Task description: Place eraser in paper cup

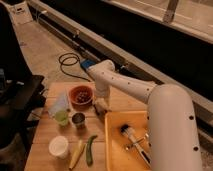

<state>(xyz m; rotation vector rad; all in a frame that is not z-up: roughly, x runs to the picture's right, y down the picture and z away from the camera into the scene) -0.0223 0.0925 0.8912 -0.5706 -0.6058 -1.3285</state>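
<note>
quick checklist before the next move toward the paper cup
1. Gripper located: ok, low over the table, just right of the reddish bowl.
2. Eraser in hand: cannot tell, it is not clearly visible anywhere.
3. Paper cup upright, mouth free: ok, at the view's lower left.
4. Gripper above the paper cup: not ok, well apart from it.
5. Straight path free: not ok, the metal cup stands close to that line.

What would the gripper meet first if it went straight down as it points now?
Probably the wooden table, between the red bowl and the yellow tray. The gripper points down there, but depth is unclear; it might clip the tray's rim.
</note>
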